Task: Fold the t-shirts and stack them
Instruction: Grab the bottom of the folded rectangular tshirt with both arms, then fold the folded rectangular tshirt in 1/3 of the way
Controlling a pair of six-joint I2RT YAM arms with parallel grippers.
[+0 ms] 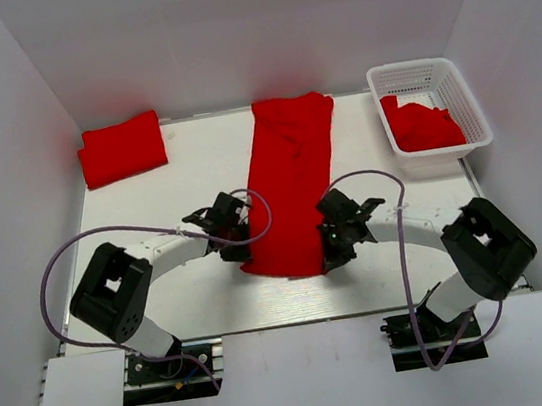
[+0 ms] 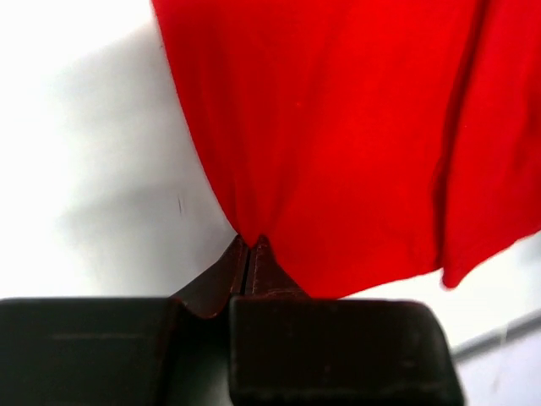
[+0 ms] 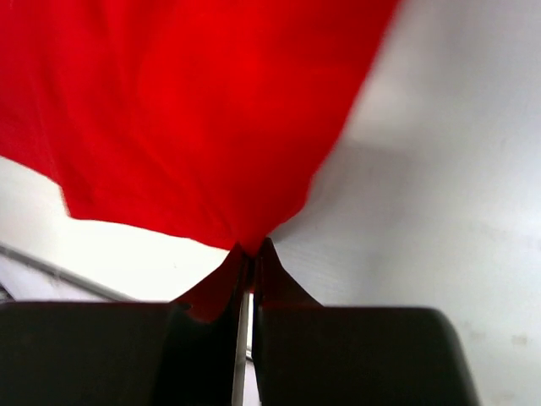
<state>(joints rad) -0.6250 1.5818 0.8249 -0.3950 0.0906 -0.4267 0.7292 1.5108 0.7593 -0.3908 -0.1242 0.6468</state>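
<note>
A red t-shirt (image 1: 291,182) lies folded into a long strip down the middle of the table. My left gripper (image 1: 242,255) is shut on its near left corner, and in the left wrist view the cloth (image 2: 338,135) is pinched at the tips of my left gripper (image 2: 251,241). On the near right corner my right gripper (image 1: 326,252) is shut too; the right wrist view has the shirt (image 3: 186,110) spreading away from the closed tips of my right gripper (image 3: 251,247). A folded t-shirt (image 1: 122,148) rests at the back left. More red t-shirts (image 1: 422,126) lie crumpled in the basket.
A white lattice basket (image 1: 426,73) stands at the back right by the wall. White walls close in the table on three sides. Purple cables loop from both arms over the near part of the table (image 1: 184,301).
</note>
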